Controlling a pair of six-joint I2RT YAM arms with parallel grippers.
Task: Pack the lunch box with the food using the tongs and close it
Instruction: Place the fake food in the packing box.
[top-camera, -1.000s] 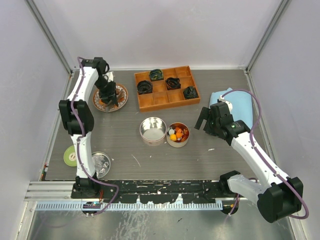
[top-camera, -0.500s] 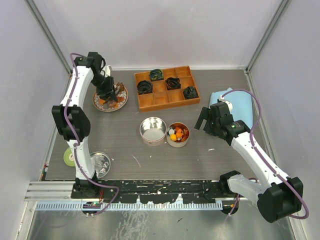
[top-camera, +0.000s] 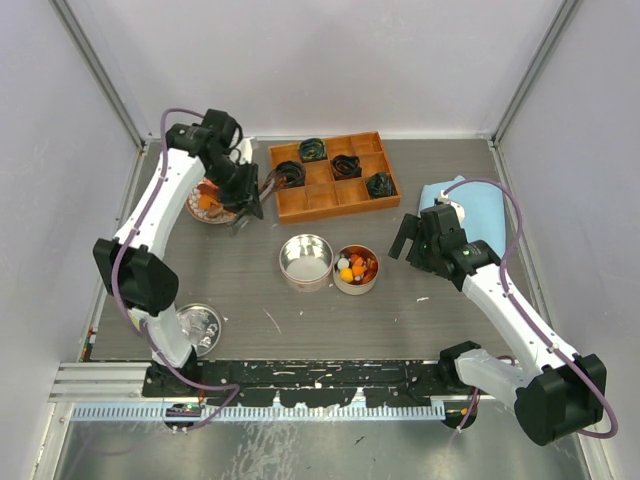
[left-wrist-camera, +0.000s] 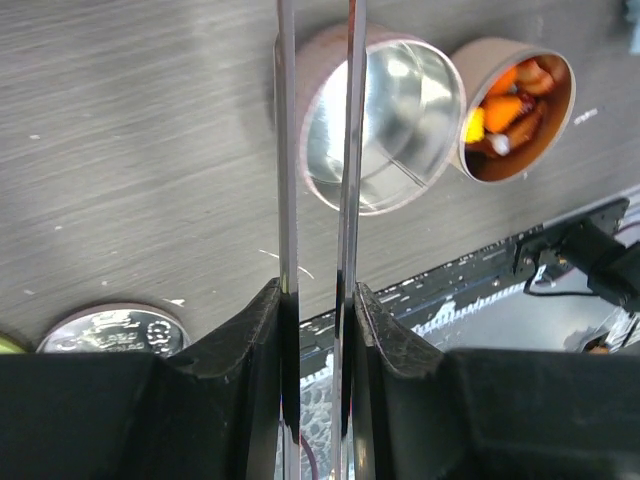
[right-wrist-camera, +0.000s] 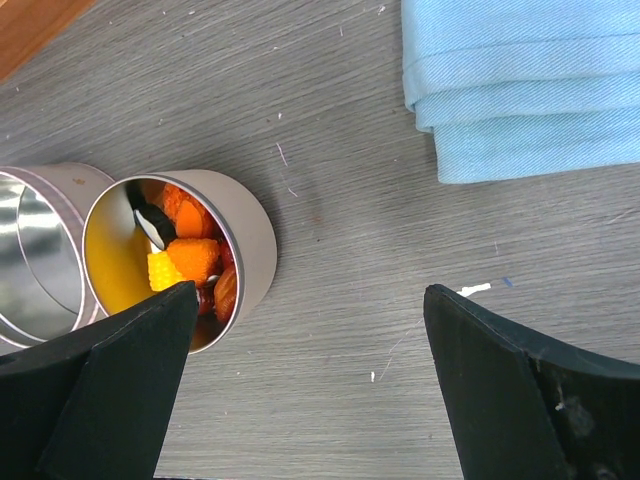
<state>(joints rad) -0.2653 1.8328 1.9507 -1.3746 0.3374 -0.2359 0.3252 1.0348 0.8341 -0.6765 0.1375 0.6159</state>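
Observation:
My left gripper (top-camera: 244, 192) is shut on the tongs (left-wrist-camera: 286, 150), squeezing their two thin silver arms close together between its fingers (left-wrist-camera: 258, 320). It hovers just right of the patterned plate (top-camera: 226, 213), which holds orange food (top-camera: 205, 201). In the left wrist view the tongs reach over the empty tin (left-wrist-camera: 400, 110), and their tips run off the frame. The second tin (top-camera: 356, 268) holds orange, yellow and red food (right-wrist-camera: 190, 256). My right gripper (right-wrist-camera: 310, 295) stands open over bare table just right of that tin. A silver lid (top-camera: 203, 326) lies near the left arm's base.
A wooden compartment tray (top-camera: 320, 197) with dark coiled lumps sits at the back centre, close to the tongs. A folded blue cloth (top-camera: 470, 205) lies at the right, behind my right gripper. White walls close in both sides.
My left arm has swung right off the plate, carrying the tongs toward the wooden tray's left edge. The right arm has not moved.

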